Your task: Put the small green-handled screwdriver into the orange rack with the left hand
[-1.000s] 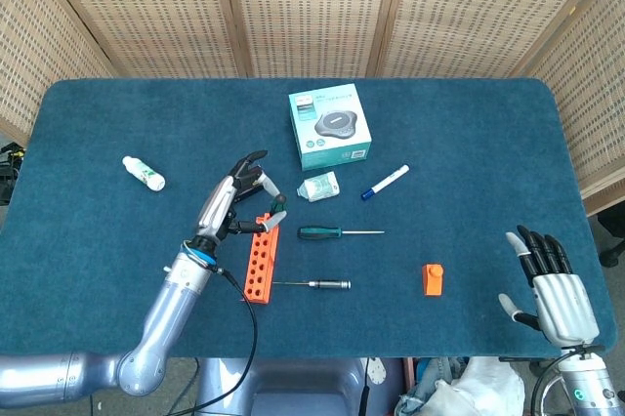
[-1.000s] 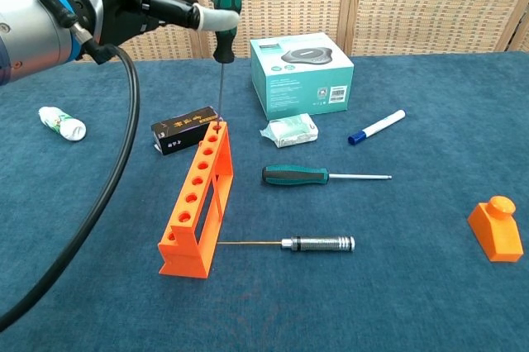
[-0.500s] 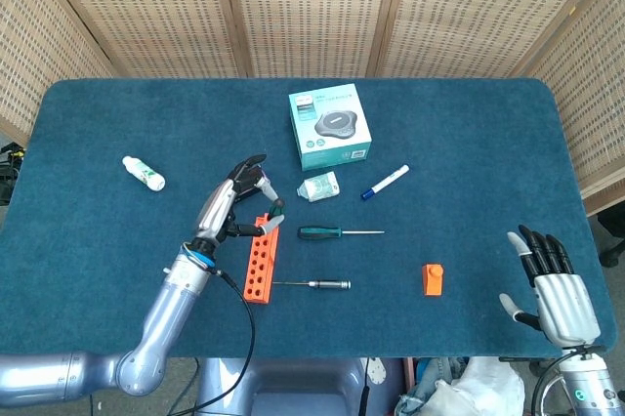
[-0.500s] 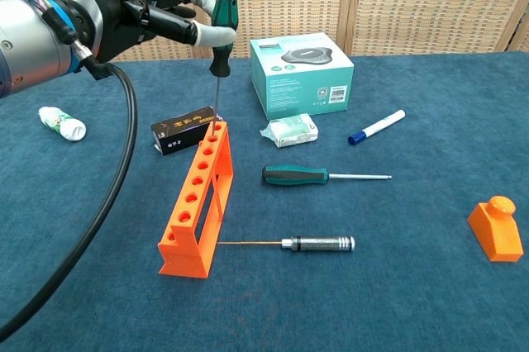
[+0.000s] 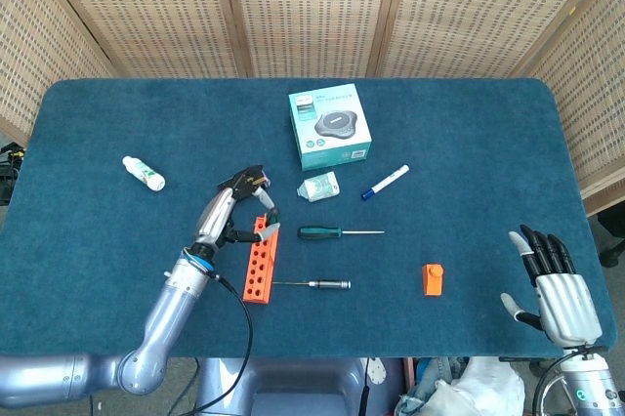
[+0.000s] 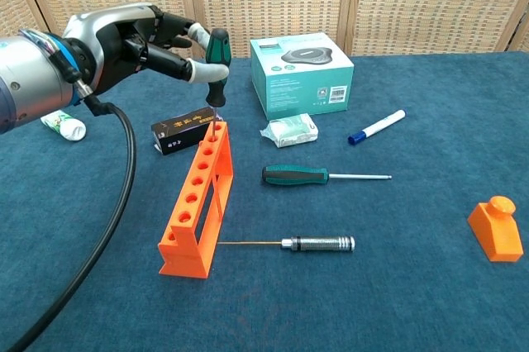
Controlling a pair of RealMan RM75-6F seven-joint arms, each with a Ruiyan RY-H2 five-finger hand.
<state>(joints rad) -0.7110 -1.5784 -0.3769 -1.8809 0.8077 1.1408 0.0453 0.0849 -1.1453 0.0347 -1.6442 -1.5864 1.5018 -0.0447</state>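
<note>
Left hand grasping small screwdriver upright, shaft entering far-end hole of orange rack, left of desk centre. Right hand released, fingers spread, near front right corner. Larger screwdriver lying just right of rack.

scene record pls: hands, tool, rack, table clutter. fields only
left hand: holds small screwdriver upright by its handle
tool tip: in the far end hole of the rack, handle above the rack
right hand: open, holds nothing, near table edge
loose tools: large screwdriver, metal driver, both lying flat
other: teal box, marker, black box, orange block
</note>
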